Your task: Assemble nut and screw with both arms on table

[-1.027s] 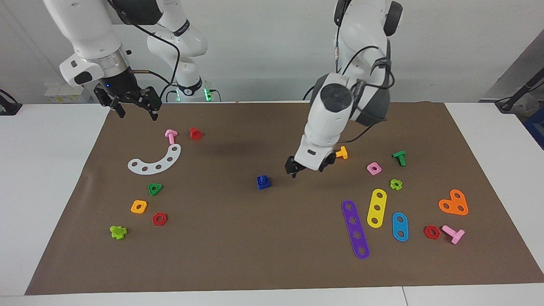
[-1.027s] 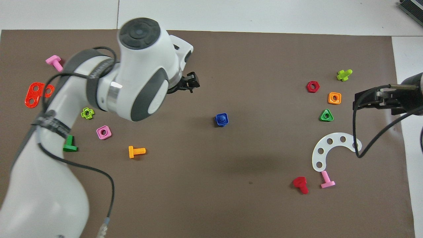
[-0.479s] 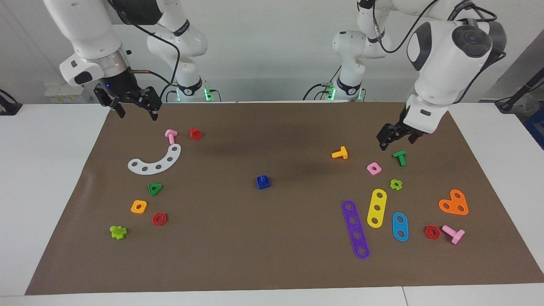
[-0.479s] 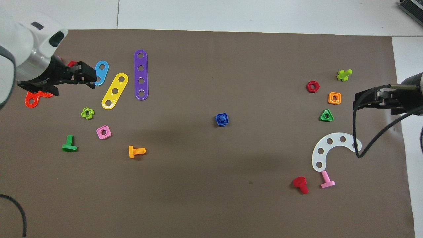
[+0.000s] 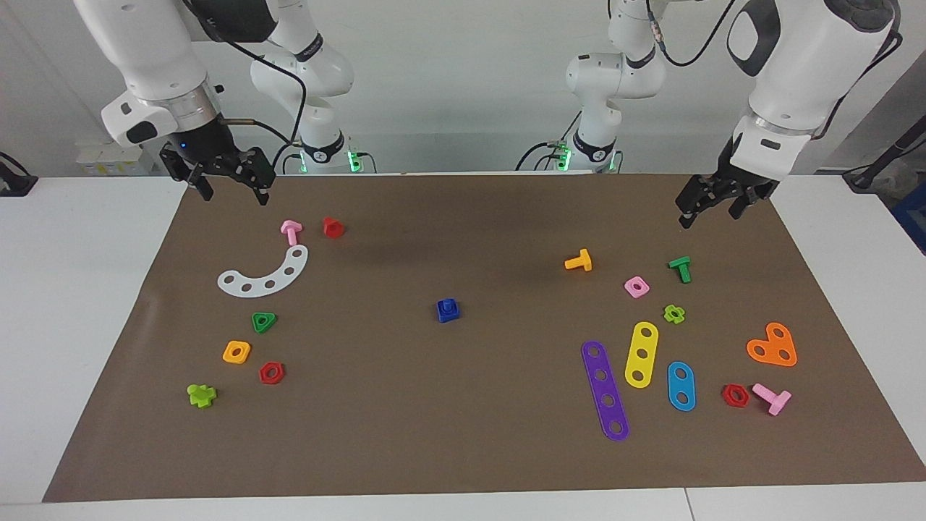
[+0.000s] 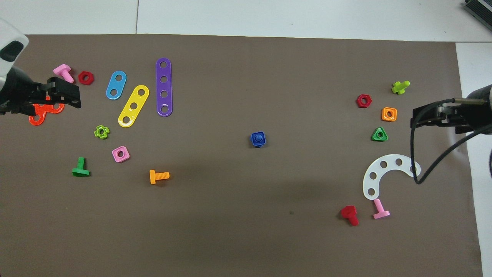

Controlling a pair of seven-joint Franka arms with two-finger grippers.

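Observation:
The blue square nut lies in the middle of the brown mat on the white table. The dark-blue screw's round shank stands up through the nut's hole; its head is hidden under the nut. The nut also shows in the overhead view. My left gripper is open and empty, up in the air over the mat's edge at the left arm's end; it also shows in the overhead view. My right gripper is open and empty, waiting over the mat's corner at the right arm's end; it also shows in the overhead view.
Toward the left arm's end lie an orange screw, a pink square nut, a green screw, and purple, yellow and blue strips. Toward the right arm's end lie a white curved strip, a green triangular nut and an orange square nut.
My left arm has swung away from beside the blue nut and risen to the mat's edge at its own end. The nut with the screw and the right arm have not moved.

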